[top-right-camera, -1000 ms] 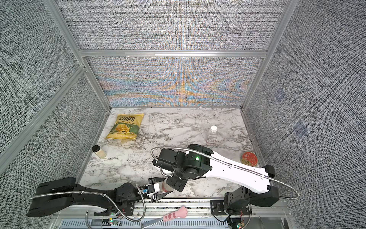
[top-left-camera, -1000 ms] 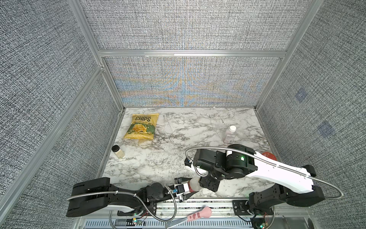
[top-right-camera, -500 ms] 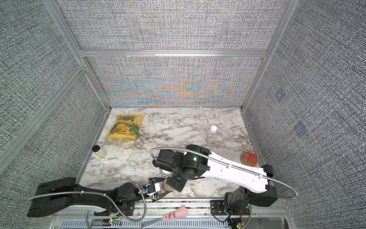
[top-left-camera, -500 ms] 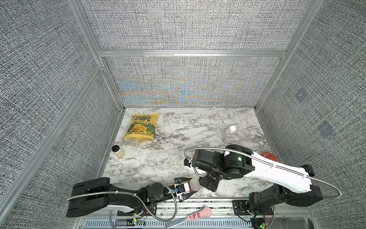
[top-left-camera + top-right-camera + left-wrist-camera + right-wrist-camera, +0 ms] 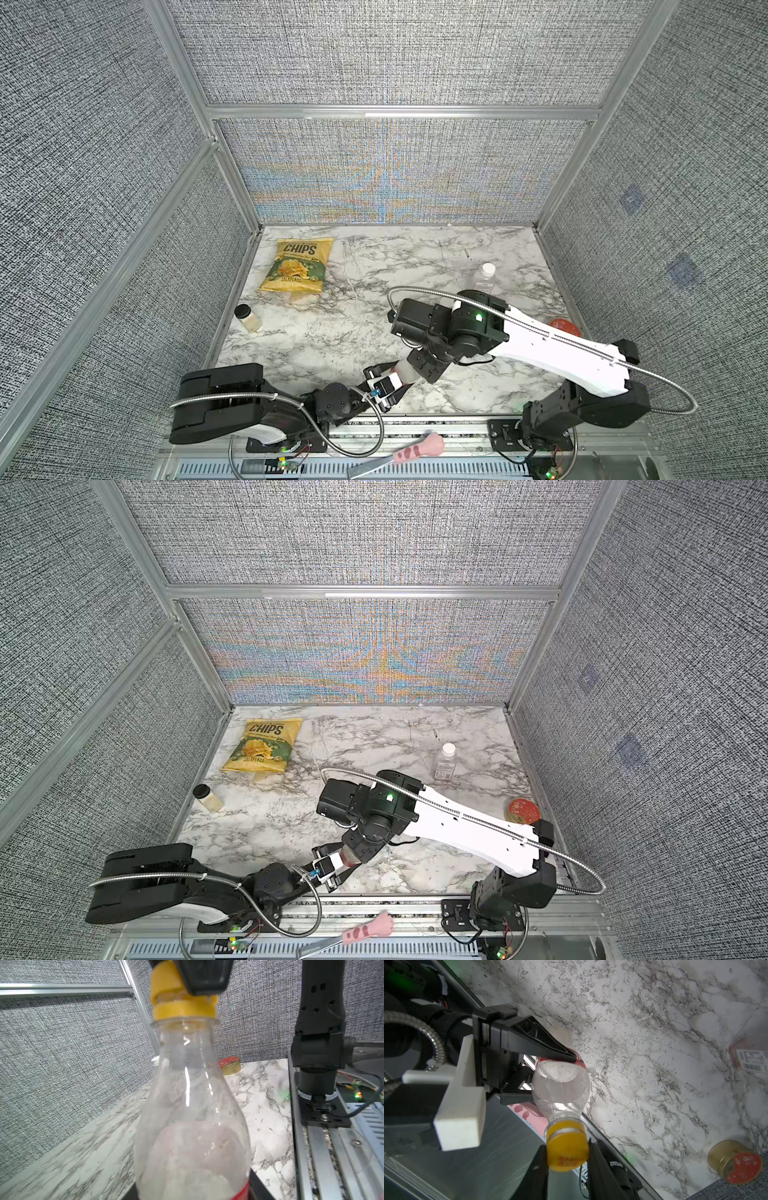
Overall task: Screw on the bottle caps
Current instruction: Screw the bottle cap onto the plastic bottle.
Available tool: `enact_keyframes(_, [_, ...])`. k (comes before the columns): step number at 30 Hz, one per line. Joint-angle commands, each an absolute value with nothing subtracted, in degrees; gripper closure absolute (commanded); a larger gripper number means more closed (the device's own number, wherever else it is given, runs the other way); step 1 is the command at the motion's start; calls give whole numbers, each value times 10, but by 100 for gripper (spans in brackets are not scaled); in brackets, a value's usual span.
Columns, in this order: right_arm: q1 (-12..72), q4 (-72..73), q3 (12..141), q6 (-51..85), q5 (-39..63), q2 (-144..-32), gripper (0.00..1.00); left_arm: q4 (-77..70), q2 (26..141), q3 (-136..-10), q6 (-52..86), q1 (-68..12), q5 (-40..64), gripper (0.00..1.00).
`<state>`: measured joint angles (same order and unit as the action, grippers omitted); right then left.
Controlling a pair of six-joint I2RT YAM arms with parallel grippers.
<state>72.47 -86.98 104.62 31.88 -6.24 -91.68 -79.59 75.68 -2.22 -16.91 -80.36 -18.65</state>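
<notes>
The taller clear bottle (image 5: pixel 405 371) (image 5: pixel 347 859) (image 5: pixel 193 1115) (image 5: pixel 560 1082) with a red label is held in the air above the table's front edge. My left gripper (image 5: pixel 392 384) (image 5: pixel 332 865) (image 5: pixel 193 1192) is shut on its lower body, with its black fingers (image 5: pixel 537 1043) on either side at the red label. The orange-yellow cap (image 5: pixel 182 1007) (image 5: pixel 566 1147) sits on the bottle's neck. My right gripper (image 5: pixel 424 368) (image 5: pixel 361 850) (image 5: pixel 566 1153) reaches down from above and is shut on that cap. The shorter pink-tinted bottle (image 5: pixel 484 279) (image 5: pixel 444 764) stands at the back right with the white cap (image 5: pixel 488 269) (image 5: pixel 448 749) on it.
A yellow chips bag (image 5: pixel 297 266) lies at the back left. A small black-lidded jar (image 5: pixel 247 318) stands by the left wall. A red-lidded tin (image 5: pixel 563 326) (image 5: pixel 523 810) (image 5: pixel 735 1161) sits near the right wall. A pink-handled tool (image 5: pixel 415 451) lies on the front rail.
The right arm has shifted slightly toward the back with the bottle and its jaws have closed onto the orange-yellow cap. The left gripper keeps hold of the bottle.
</notes>
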Motion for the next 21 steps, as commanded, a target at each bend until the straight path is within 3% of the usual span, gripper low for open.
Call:
enact_keyframes(1, [707, -868, 1045, 374, -124, -921, 99, -934, 779, -46, -208, -814, -198, 48])
enact_keyframes(18, [626, -781, 1014, 460, -52, -878, 100, -933, 842, -108, -268, -845, -286, 48])
enact_keyframes(21, [625, -792, 1041, 441, -46, -875, 83, -934, 842, -106, -269, -844, -290, 47])
